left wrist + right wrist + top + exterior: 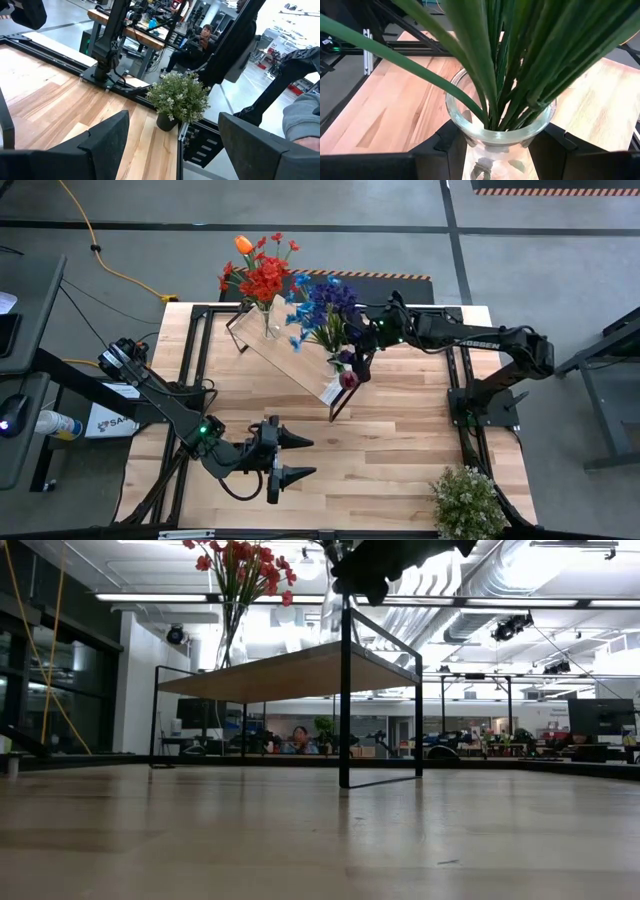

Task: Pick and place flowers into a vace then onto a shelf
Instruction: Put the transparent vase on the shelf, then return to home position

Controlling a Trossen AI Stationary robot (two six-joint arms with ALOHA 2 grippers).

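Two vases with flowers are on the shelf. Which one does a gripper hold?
The vase of blue and purple flowers: the right gripper clasps it. The vase of red flowers stands free.

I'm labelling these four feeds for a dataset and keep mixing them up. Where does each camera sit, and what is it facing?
High view: above the table, looking straight down; shows both arms, left gripper open, right gripper at the shelf.
Low view: at table-top height, looking level under the shelf into the room; a dark arm part shows at top.
Left wrist view: past its own open fingers toward the bushy plant.
Right wrist view: down onto a glass vase gripped between its fingers.
Shared: high and low views both show the red flowers.
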